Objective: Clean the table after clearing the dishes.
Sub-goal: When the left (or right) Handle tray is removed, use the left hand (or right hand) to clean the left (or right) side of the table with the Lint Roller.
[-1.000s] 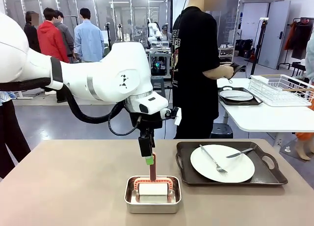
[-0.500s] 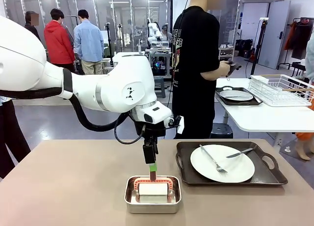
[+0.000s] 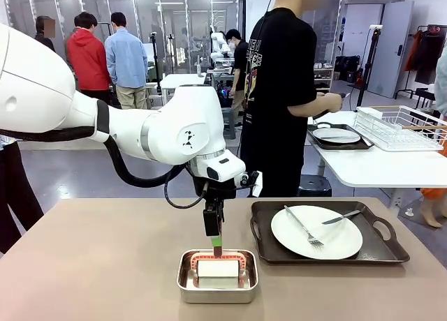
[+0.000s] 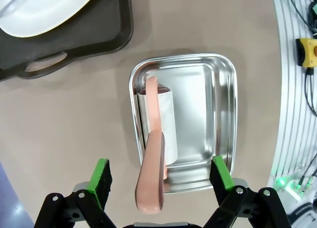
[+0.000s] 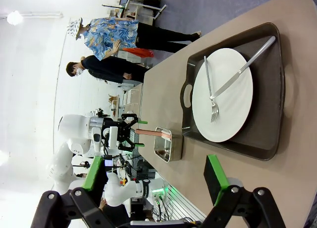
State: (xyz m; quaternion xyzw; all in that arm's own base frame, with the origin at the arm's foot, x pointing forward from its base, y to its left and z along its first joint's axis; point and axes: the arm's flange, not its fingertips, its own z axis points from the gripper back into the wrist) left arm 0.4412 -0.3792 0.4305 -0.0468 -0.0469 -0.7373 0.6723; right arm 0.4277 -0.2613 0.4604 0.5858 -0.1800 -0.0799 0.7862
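While one tray (image 3: 328, 259) with its plate (image 3: 335, 241), fork (image 3: 304, 228) and knife (image 3: 342, 217) sits uncleared on the right of the table (image 3: 105, 265), the left gripper (image 4: 161, 174) hangs just above the pan (image 4: 220, 114) near the table's front edge. Its jaws are spread wide to either side of the pink handle (image 4: 151, 188) of the roller (image 4: 163, 114), the pads are clear of it, and it holds nothing. The roller's white drum lies in the pan and the handle stands up towards the wrist. A second tray (image 3: 328, 146), also bearing a plate, rests on the side table (image 3: 377, 171) beside the person (image 3: 279, 91). The right gripper (image 5: 154, 177) is likewise open and empty, above the table near the tray. The step in hand looks like fetching the cleaning tool, though the clearing is only half done. Next, the left gripper probably needs to sink a little farther so that the pads flank the handle squarely, then close firmly and lift straight up, so the drum clears the pan wall without dragging the pan along. Wiping calls for bare tabletop, so the tray likely has to leave first.
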